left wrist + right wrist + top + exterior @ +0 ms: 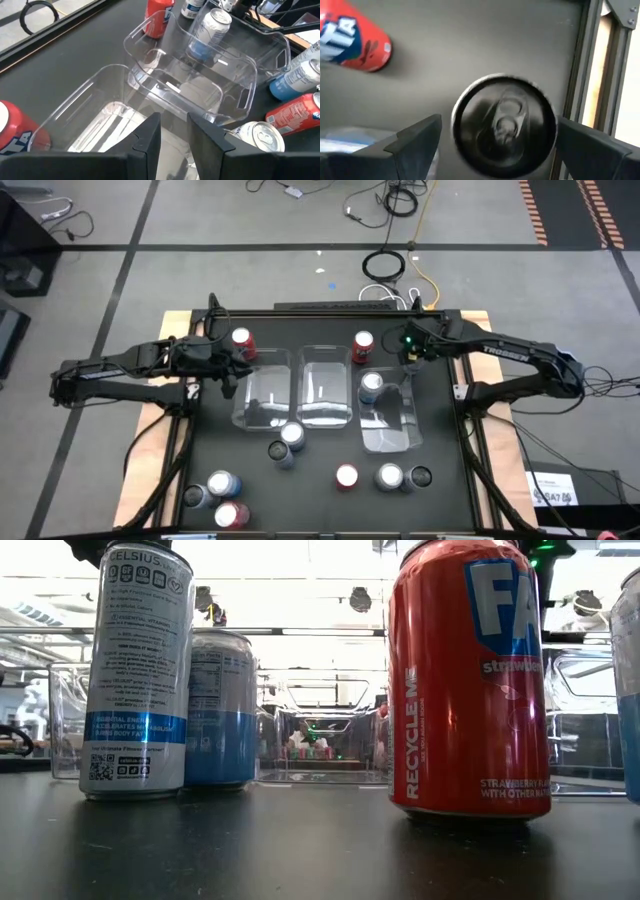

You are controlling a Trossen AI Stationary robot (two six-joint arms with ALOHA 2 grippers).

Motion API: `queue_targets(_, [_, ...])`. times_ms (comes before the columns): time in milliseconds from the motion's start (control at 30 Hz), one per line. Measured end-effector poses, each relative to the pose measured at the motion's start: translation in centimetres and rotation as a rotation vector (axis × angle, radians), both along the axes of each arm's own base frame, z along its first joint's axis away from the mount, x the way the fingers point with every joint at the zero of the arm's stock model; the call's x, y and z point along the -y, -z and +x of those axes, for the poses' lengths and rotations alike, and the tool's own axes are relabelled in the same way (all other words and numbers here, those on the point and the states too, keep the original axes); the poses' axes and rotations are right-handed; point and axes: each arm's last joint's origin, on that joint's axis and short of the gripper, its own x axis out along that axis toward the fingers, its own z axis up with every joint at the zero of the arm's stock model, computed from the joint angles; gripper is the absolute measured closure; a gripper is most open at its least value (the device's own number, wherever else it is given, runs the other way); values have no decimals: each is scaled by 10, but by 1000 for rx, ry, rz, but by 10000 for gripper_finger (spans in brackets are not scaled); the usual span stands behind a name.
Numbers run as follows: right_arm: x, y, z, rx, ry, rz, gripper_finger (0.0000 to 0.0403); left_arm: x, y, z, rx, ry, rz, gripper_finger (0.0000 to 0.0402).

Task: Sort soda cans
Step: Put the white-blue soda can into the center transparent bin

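Your right gripper [497, 137] has its fingers spread wide around a dark can [504, 125], not touching it, upper right of centre in the high view. Your left gripper [173, 137] hangs nearly closed and empty over the left bin [262, 395]. Other cans [347, 476] stand scattered along the worktop [330, 505] at the frame's bottom.

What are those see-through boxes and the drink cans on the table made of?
The boxes look like clear hard plastic: you see the dark table through their walls, and the rims glint. The cans look like thin metal, probably aluminium, with glossy printed bodies; one under the right claw shows a dark top with a pull tab.
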Motion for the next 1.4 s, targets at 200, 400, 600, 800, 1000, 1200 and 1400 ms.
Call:
queue_targets(200, [8,4,-1,-22,24,22,49,0,0,0,-1,0,0,297])
queue_targets(400, [10,7,1,-16,23,56,132,0,0,0,-4,0,0,297])
queue_targets(600, [9,4,0,1,20,66,162,0,0,0,-5,3,4,297])
queue_targets(800, [12,-41,8,120,4,2,162,0,0,0,-5,3,3,297])
queue_targets(1000, [15,-115,22,349,-84,-194,162,0,0,0,-3,0,0,297])
queue_targets(1200, [11,-157,74,511,-284,-311,162,0,0,0,-3,0,0,297])
queue_targets(1400, [10,-147,153,428,-490,-253,162,0,0,0,-3,1,1,297])
